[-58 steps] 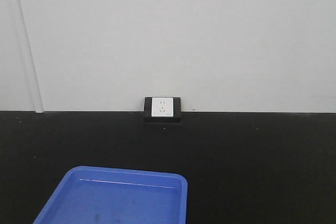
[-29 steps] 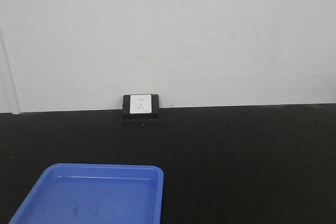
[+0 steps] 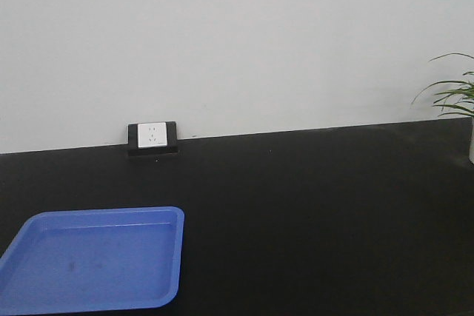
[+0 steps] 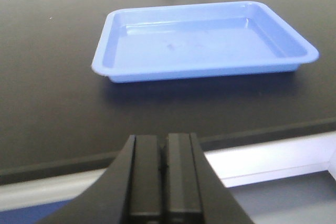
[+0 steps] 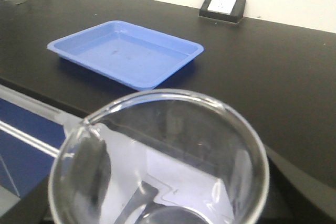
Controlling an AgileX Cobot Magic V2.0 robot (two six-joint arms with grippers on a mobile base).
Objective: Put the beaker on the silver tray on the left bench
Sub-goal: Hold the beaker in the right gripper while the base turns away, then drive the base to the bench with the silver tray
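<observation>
Right wrist view, nearest: beaker (image 5: 157, 156) filled the foreground, rim toward the camera, long axis upright. Right pincer (image 5: 184, 187) appeared clamped around it. One dark finger (image 5: 86, 174) showed through the glass at the left wall and another dark mass at the right. The contact itself was partly hidden, so the grip is a judgement. The beaker hung short of the near edge of the table (image 5: 294, 77), not resting on it.

Left pincer (image 4: 164, 174): fingers pressed together with nothing between them, also short of the table edge.

Farther out: blue tray (image 5: 126, 51) on the table. Beyond it stood the socket box (image 5: 222, 6) against the white wall (image 3: 237, 35), with a plant (image 3: 455, 94) at far right.

Silver tray and left bench: in no view. This table carried the socket box, so it was judged not the target. The right arm held the load. The tray's bearing from that pincer could not be read here. The next move probably depends on bringing the tray into view before any lowering.
</observation>
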